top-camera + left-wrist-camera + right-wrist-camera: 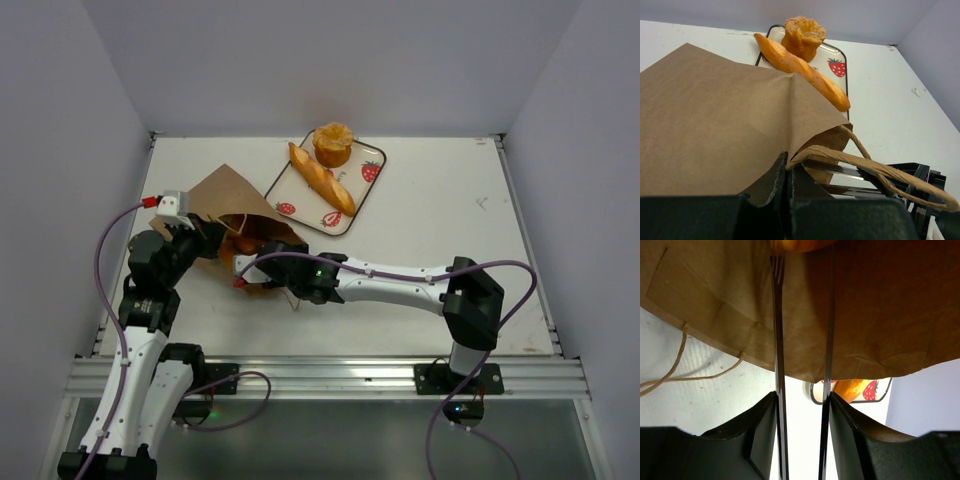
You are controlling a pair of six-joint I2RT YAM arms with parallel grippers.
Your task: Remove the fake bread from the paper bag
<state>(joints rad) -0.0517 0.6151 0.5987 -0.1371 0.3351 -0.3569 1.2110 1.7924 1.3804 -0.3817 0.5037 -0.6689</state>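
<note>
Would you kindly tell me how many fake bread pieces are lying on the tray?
2: the round bun at the far end of the tray, and the baguette lying diagonally across it. Orange bread also shows in the paper bag; more may be hidden there.

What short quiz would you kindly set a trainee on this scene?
1. True or false: the baguette lies on the tray.
2. What is the left gripper shut on? A the paper bag; B the tray; C the baguette.
3. How many bread pieces lie on the tray?
Key: 1 true. 2 A. 3 two, the baguette and the ruffled bun.
</note>
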